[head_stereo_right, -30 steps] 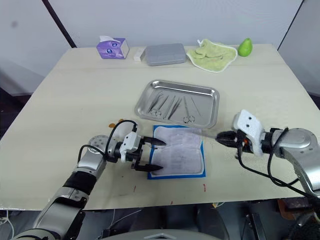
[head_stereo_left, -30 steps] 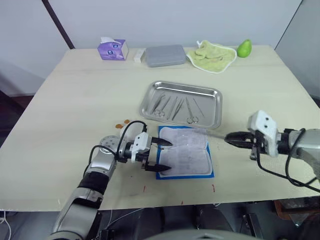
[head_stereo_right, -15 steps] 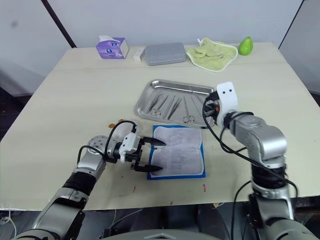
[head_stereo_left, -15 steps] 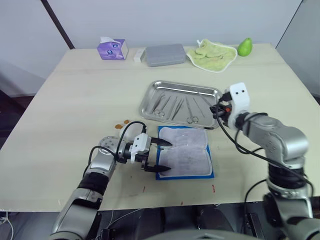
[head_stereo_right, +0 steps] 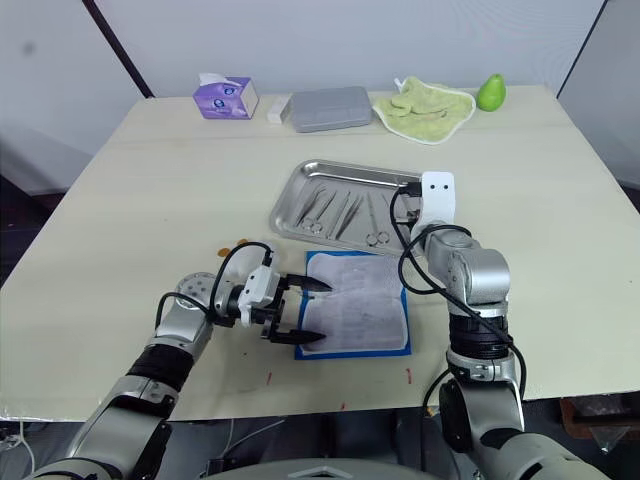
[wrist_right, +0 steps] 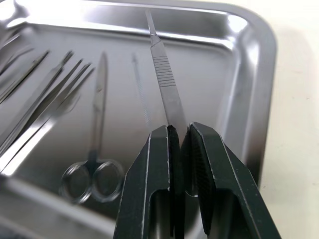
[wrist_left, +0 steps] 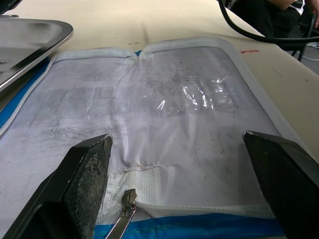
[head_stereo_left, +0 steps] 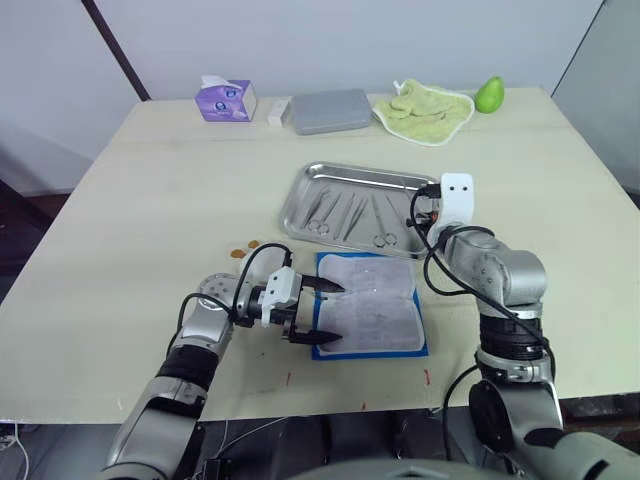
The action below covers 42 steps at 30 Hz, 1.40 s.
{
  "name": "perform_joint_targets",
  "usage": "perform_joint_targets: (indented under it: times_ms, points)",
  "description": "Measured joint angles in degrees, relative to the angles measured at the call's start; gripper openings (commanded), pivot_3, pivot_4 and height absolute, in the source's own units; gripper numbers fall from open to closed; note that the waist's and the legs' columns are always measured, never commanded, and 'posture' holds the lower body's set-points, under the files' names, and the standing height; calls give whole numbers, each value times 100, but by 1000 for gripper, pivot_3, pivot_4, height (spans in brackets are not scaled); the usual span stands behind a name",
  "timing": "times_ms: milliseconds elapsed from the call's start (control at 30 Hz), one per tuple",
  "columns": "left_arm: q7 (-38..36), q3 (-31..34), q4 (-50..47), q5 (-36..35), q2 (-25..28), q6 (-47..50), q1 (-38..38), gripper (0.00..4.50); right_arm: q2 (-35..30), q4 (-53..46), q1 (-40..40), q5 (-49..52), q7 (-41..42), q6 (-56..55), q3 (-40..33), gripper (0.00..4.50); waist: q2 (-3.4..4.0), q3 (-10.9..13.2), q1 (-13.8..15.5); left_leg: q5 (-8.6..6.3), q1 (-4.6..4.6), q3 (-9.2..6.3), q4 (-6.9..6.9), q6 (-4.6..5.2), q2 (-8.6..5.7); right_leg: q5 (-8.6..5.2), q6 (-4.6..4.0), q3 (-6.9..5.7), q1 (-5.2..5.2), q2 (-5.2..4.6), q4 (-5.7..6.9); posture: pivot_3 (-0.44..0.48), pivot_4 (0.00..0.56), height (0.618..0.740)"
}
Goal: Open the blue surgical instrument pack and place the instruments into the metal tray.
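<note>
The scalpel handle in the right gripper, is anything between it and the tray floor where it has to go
Nothing visible blocks it. The right gripper holds the scalpel handle over a bare strip of the metal tray, beside the scissors.

One metal tray (head_stereo_left: 300,190); one blue surgical instrument pack (head_stereo_left: 372,310); two pincers.

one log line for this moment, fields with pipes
pack: open flat, emptied | left pincer: open over pack | right pincer: shut on scalpel handle above metal tray | scissors in tray
</note>
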Motion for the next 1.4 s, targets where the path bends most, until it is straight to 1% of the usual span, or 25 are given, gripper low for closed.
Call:
perform_joint_targets:
  times_ms: [200,500,733,767,800,833,867,967,1000,1167,1200,1267,1400]
  points:
    - [9,11,2,0,0,-7,15,4500,99,269,1,-100,-33,-233,0,54,7,-4,-13,0,0,0,0,0,0,0,0,1,0,0,0,0,150,740]
    - [19,78,-3,-1,12,-9,72,4500,92,564,1,-142,14,-424,20,54,19,-12,-100,0,0,0,0,0,-1,1,1,0,1,-2,1,0,150,740]
    - [14,100,-21,-1,12,15,86,4500,95,771,-3,-165,69,-595,68,54,19,-12,-115,0,-1,-1,0,0,-1,1,2,0,1,-2,0,0,150,740]
    - [13,100,-21,-1,12,15,86,4500,96,780,-3,-167,83,-598,78,902,19,-12,-115,0,0,-1,0,0,-1,1,2,0,1,-2,0,0,150,740]
    - [13,100,-21,-1,12,15,86,4500,96,786,-3,-168,90,-600,84,1154,19,-12,-116,0,0,-1,0,0,-1,1,2,0,1,-2,0,0,150,740]
    - [8,102,-18,-1,11,13,85,4500,93,797,-3,-174,117,-618,118,1225,19,-12,-116,0,0,-1,0,0,0,1,2,0,1,-3,0,0,150,740]
    - [1,103,-12,-1,10,10,83,4500,90,797,-3,-179,139,-645,140,1619,19,-12,-117,0,0,-1,0,0,0,1,2,0,1,-3,0,0,150,740]
    - [-9,106,9,-1,1,-11,75,4500,80,793,-8,-192,217,-685,267,3042,19,-12,-117,0,0,-2,0,0,-1,1,2,-1,1,-3,0,0,150,740]
    - [-9,106,12,-1,-3,-15,74,4500,81,781,-11,-191,240,-700,294,3390,19,-12,-115,0,0,-2,0,0,-1,1,2,-2,1,-3,0,0,150,740]
    - [-23,115,12,-11,-10,-36,83,4500,-60,447,98,-185,393,-729,330,3390,19,-12,-115,0,-2,0,0,0,-2,1,2,-1,2,-6,-2,0,150,740]
    - [-21,132,6,-35,-7,-34,105,4500,-210,36,379,-89,722,-1051,408,3390,19,-12,-118,0,-2,-4,-1,0,-2,0,3,-4,2,-4,-2,0,150,740]
    - [-18,144,0,-51,-3,-21,120,4500,-294,-168,564,-78,927,-1325,494,3390,21,-13,-127,0,-1,-3,-2,0,-1,0,3,-2,1,-3,-1,0,150,740]
    - [62,229,-209,-170,-6,132,289,4500,-517,-788,1241,317,1825,-2313,521,3390,16,-10,-128,-1,-7,-3,-2,0,-1,0,4,-2,1,-2,-7,0,150,740]
